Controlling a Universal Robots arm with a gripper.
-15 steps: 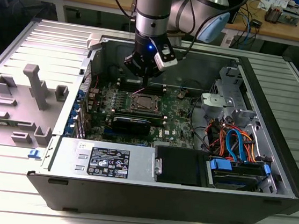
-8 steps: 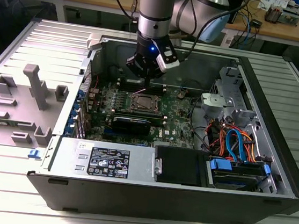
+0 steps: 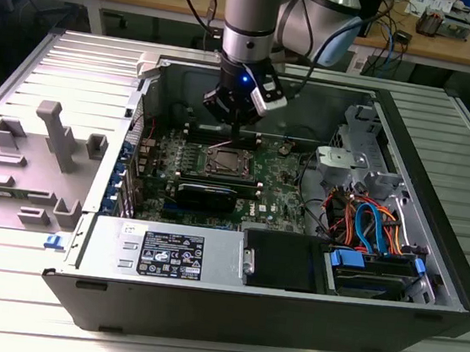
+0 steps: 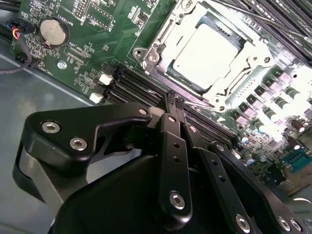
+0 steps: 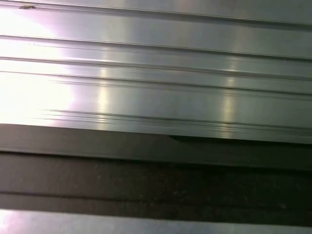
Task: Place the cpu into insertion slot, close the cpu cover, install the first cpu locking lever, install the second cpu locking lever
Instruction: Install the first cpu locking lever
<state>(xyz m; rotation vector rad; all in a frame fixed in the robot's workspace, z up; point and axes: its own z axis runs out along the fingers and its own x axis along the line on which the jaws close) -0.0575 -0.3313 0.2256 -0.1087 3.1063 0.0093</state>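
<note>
The cpu (image 4: pixel 207 51), a shiny silver square, lies in its socket on the green motherboard (image 3: pixel 224 162). The cpu cover (image 4: pixel 158 41), a silver-grey frame, lies flat around it. A thin metal locking lever (image 4: pixel 201 101) runs along the socket edge closest to my fingertips. My gripper (image 4: pixel 174 100) is shut, its black fingers pressed together, with the tips right at that lever. I cannot tell whether they touch it. In the exterior view the gripper (image 3: pixel 236 132) hangs just behind the socket inside the open computer case.
Black memory slots (image 4: pixel 129 80) and a coin battery (image 4: pixel 53 31) lie beside the socket. A drive cage with orange and blue cables (image 3: pixel 366 216) fills the case's right side, and a power supply (image 3: pixel 167 253) its front. Grey fixtures (image 3: pixel 43 146) stand on the ribbed table.
</note>
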